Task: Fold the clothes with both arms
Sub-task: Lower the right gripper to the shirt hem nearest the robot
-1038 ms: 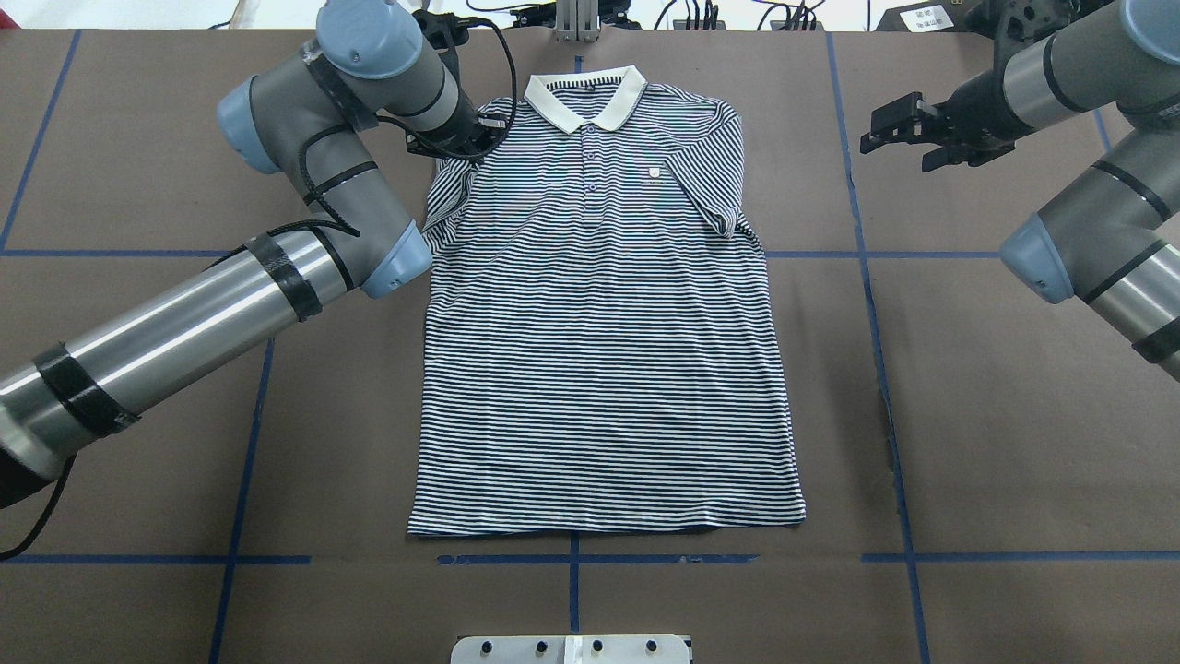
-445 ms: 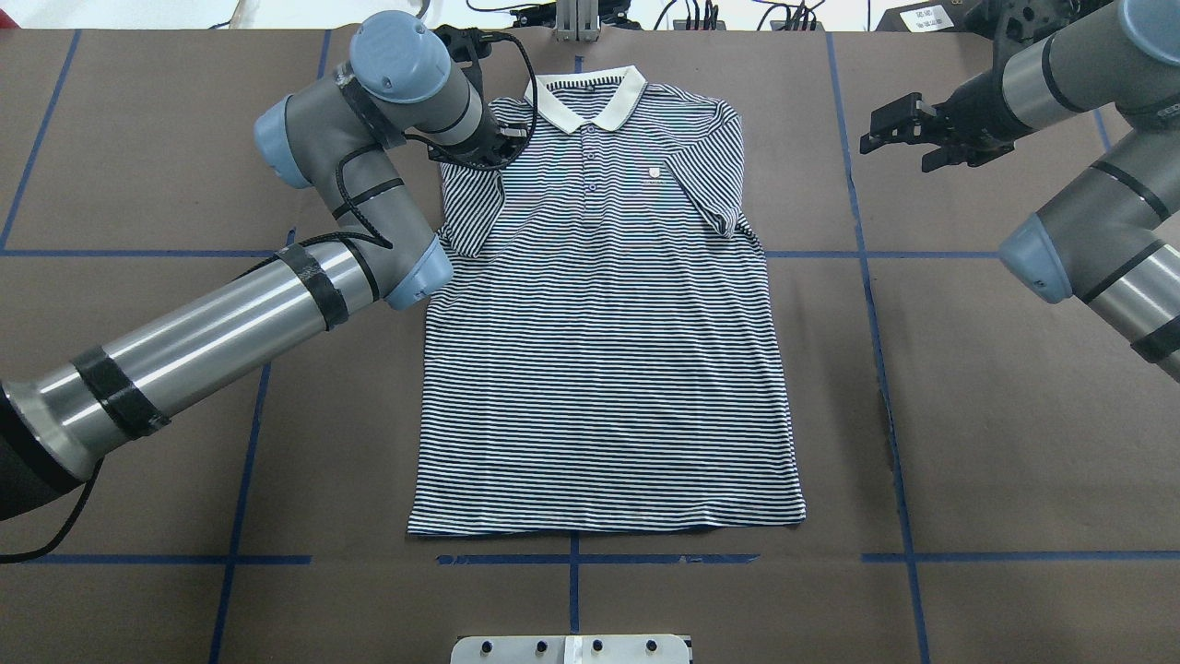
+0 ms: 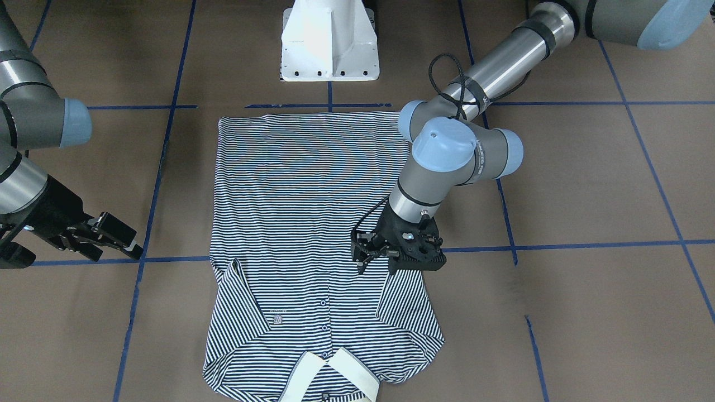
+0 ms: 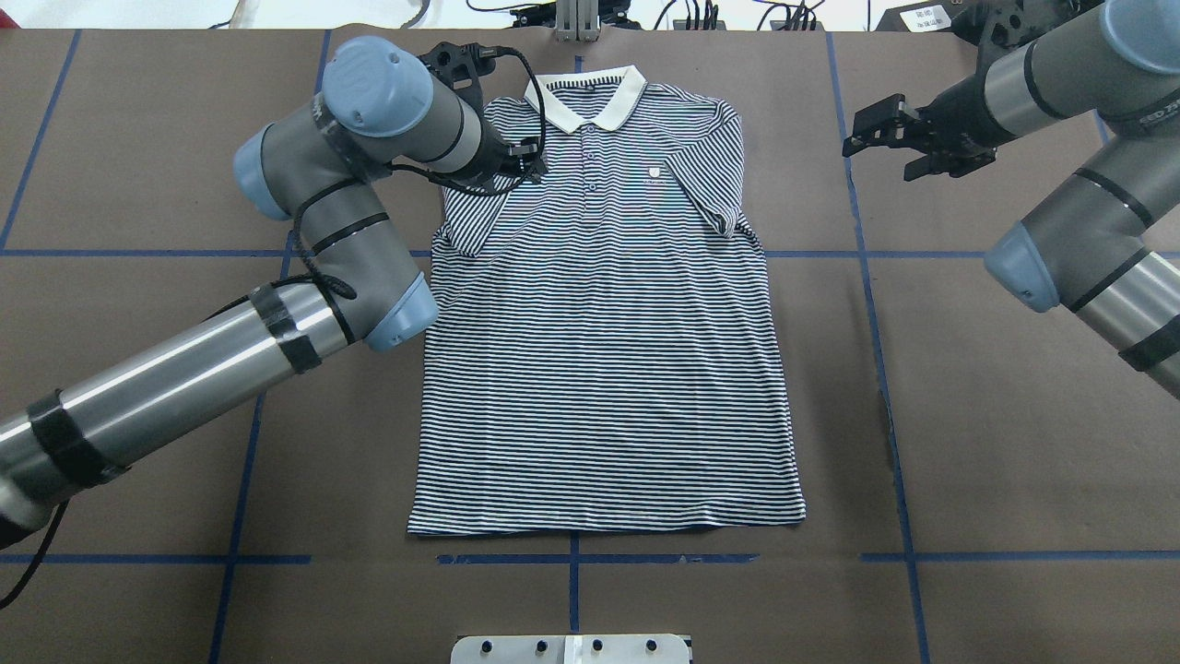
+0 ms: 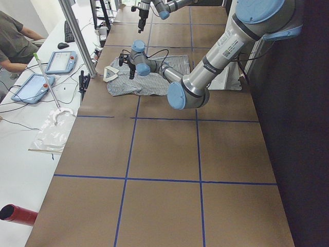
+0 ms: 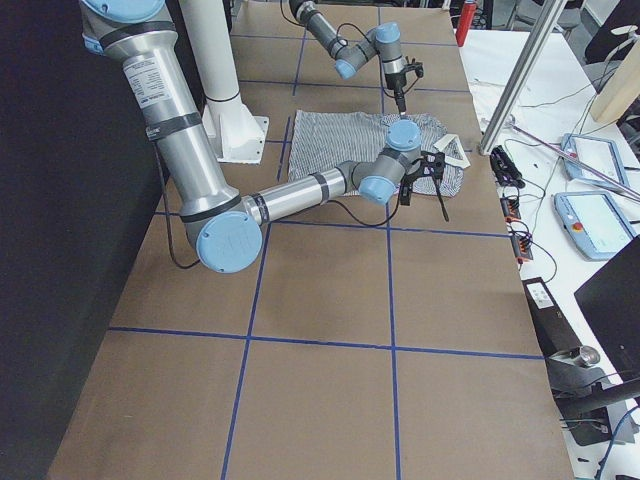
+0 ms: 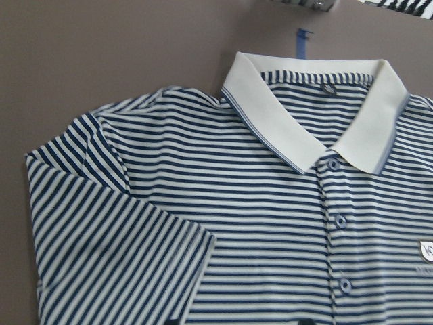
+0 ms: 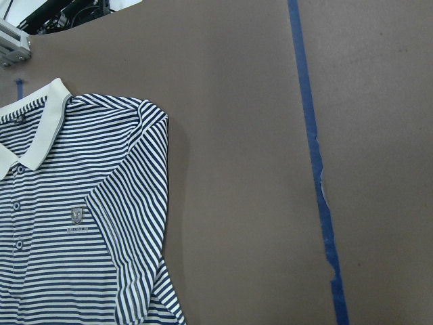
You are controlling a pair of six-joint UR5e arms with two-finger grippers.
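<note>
Left arm [image 4: 184,369]: over the last second its wrist swings from the outer shoulder edge of the shirt [image 4: 599,369] in toward the collar [image 4: 585,92]. The left gripper [image 3: 375,262] now sits over that shoulder, near the collar, jaws apart and nothing between them. The front view suggests it hangs just clear of the cloth, but I can't rule out a light touch from this angle.

Left sleeve [image 4: 468,217]: a second ago it is bunched at the shirt's edge under the gripper. Now it lies turned in on the body, flat, with a clean diagonal edge. I read this as a release after placing, so the sleeve fold on this side looks done.

The shirt itself doesn't shift. It lies face up in the middle of the table [image 4: 968,415], collar at the far end from the robot, hem toward the base, body smooth.

Right sleeve [image 4: 705,184]: already turned in, same as a second ago.

Right arm [image 4: 1088,249]: mostly idle. The right gripper [image 4: 880,138] creeps a little toward the shirt but is well apart from it, off past the right shoulder above bare table, jaws apart and empty.

Net: both sleeves are in and both grippers are free. My guess for what's left is the lengthwise folds, with both arms needed on the hem or the shoulders.
</note>
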